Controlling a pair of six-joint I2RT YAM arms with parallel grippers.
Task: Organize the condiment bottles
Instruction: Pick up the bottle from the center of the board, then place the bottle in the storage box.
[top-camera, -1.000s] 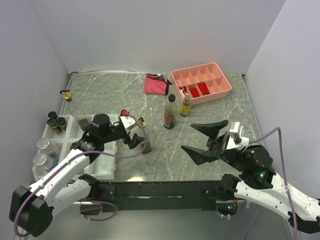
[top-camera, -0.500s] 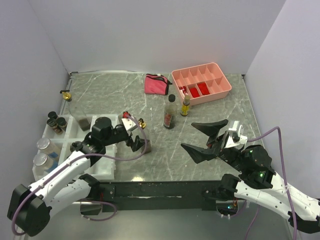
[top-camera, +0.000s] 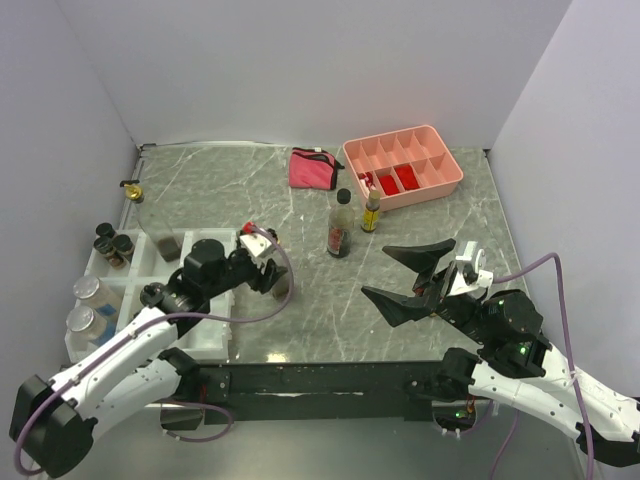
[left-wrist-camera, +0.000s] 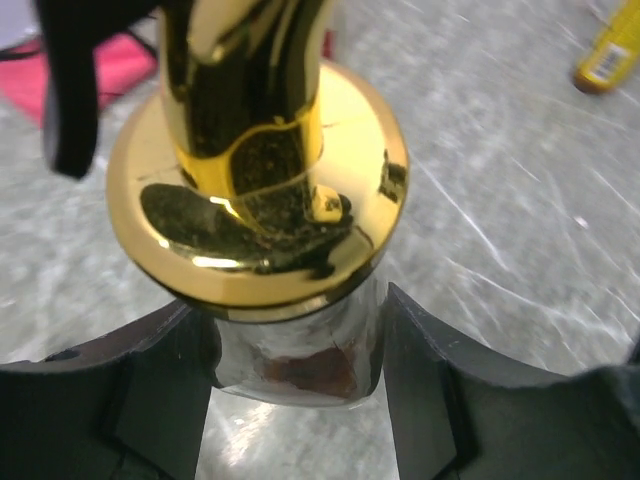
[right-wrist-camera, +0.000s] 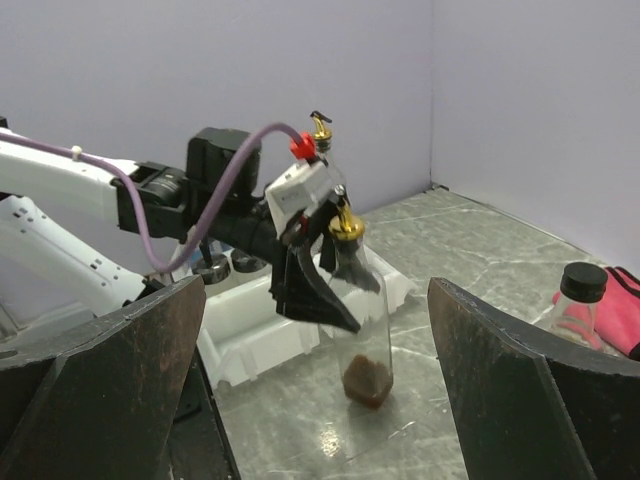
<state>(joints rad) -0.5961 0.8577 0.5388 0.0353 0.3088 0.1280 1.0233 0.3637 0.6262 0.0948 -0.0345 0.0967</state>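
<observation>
A clear glass bottle (top-camera: 284, 290) with a gold pour spout and a little brown liquid stands on the marble table (top-camera: 200, 180), just right of the white organizer tray (top-camera: 215, 325). My left gripper (top-camera: 272, 278) is shut on it below the gold top (left-wrist-camera: 260, 200), a dark finger (left-wrist-camera: 150, 400) against the glass on each side. In the right wrist view the same bottle (right-wrist-camera: 362, 330) stands upright in that grip. My right gripper (top-camera: 377, 272) hovers open and empty to the right. A dark bottle (top-camera: 340, 225) with a black cap and a small yellow bottle (top-camera: 371, 212) stand mid-table.
The white tray holds black-lidded jars (top-camera: 112, 243) and silver-lidded jars (top-camera: 85, 305). Another clear glass bottle (top-camera: 132, 189) with a gold pour spout stands at the back left. A pink compartment tray (top-camera: 402, 165) and a pink pouch (top-camera: 313, 167) lie at the back. Walls close three sides.
My left gripper's jaws have closed in from wide open onto the gold-topped bottle, and the arm has shifted slightly left. The right arm has stayed still.
</observation>
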